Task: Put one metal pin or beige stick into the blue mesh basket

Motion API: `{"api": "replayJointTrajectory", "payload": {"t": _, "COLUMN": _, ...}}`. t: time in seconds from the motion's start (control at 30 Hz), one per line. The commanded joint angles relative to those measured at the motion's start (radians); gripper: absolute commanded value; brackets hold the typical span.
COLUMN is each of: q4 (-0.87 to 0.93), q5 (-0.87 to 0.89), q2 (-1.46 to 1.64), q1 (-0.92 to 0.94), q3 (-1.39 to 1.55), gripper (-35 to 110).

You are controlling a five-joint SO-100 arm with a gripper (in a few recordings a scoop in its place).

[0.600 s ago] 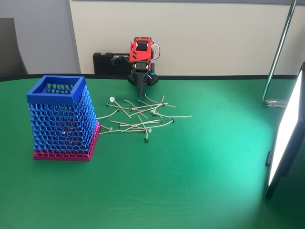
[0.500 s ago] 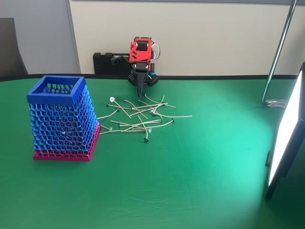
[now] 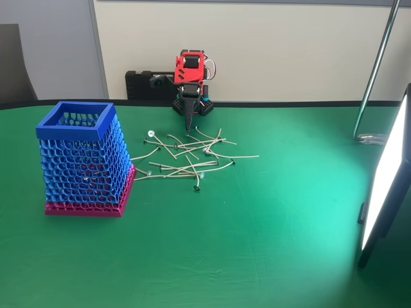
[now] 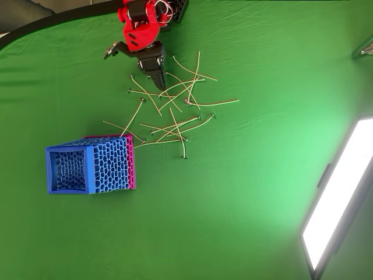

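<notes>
The blue mesh basket (image 3: 83,160) (image 4: 90,165) stands upright on its magenta base at the left of the green table. Several thin beige sticks with metal pin heads (image 3: 186,157) (image 4: 172,111) lie scattered in a loose pile to its right. My red arm's black gripper (image 3: 188,128) (image 4: 161,86) points down at the far edge of the pile, tips together, shut, with nothing seen held. Its tip sits just above or on the sticks nearest the arm's base.
A bright light panel (image 3: 385,186) (image 4: 338,198) stands at the right edge. A metal pole (image 3: 376,70) rises at the back right. Open green cloth (image 3: 225,244) lies in front of the pile.
</notes>
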Motion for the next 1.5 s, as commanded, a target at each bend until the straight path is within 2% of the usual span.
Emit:
{"api": "replayJointTrajectory", "payload": {"t": 0.0, "q4": 0.003, "q5": -0.006, "q2": 0.009, "q1": 0.0, "q3": 0.003, "gripper": 1}}
{"api": "replayJointTrajectory", "payload": {"t": 0.3, "q4": 0.014, "q5": 0.008, "q2": 0.009, "q1": 0.0, "q3": -0.006, "gripper": 1}}
{"api": "replayJointTrajectory", "payload": {"t": 1.07, "q4": 0.428, "q5": -0.037, "q2": -0.005, "q1": 0.006, "q3": -0.416, "gripper": 1}}
{"api": "replayJointTrajectory", "payload": {"t": 1.27, "q4": 0.436, "q5": -0.069, "q2": -0.181, "q1": 0.017, "q3": -0.541, "gripper": 1}}
{"api": "replayJointTrajectory", "payload": {"t": 1.47, "q4": 0.428, "q5": -0.112, "q2": -0.489, "q1": 0.011, "q3": -0.793, "gripper": 1}}
